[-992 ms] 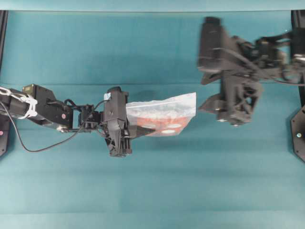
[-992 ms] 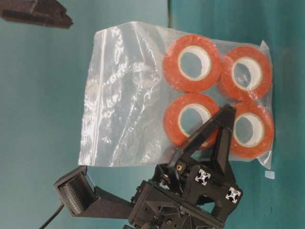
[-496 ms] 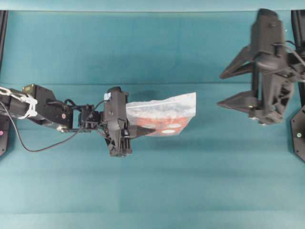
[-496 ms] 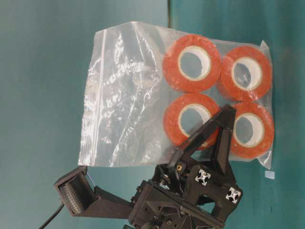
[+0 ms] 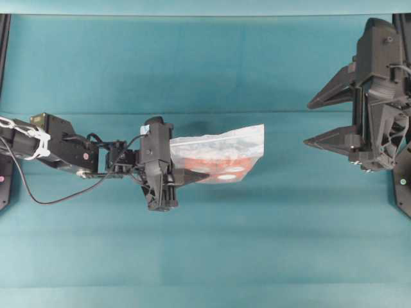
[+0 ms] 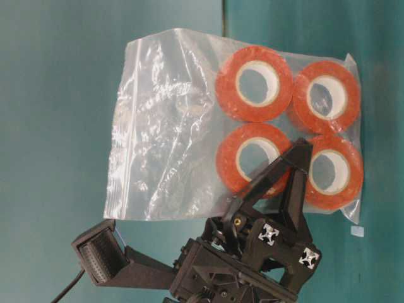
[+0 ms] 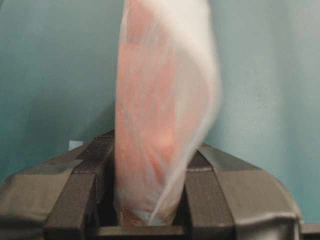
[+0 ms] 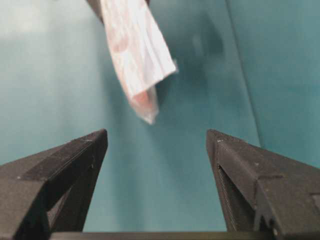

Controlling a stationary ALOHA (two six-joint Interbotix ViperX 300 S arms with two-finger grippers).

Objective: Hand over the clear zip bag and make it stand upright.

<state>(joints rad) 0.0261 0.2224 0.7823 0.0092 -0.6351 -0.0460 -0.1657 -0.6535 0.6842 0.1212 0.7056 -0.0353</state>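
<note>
Four orange tape rolls [image 6: 287,132] sit inside the clear zip bag [image 5: 221,154], which hangs near the middle of the overhead frame, held off the bench [image 5: 205,256] by the left gripper [image 5: 186,176]. That gripper is clamped on one side edge of the bag: the left wrist view shows the plastic pinched between both black fingers [image 7: 80,195], with the bag's body rising out of the frame's centre. In the table-level view the rolls are packed two by two on the right side of the frame, the zip-seal strip [image 6: 120,126] runs along the left side, and the gripper grips the lower edge by the rolls. The right gripper [image 5: 331,120] stands at the far right of the overhead frame, well apart from the bag, its jaws spread wide and holding nothing; its own camera sees the bag's far end in the upper part of the frame, beyond the gap between the two fingers [image 8: 60,165]. As I judge it, the task is at its end: the bag is held upright and the handover is done, since the right gripper has backed away and only the left one has it.
</note>
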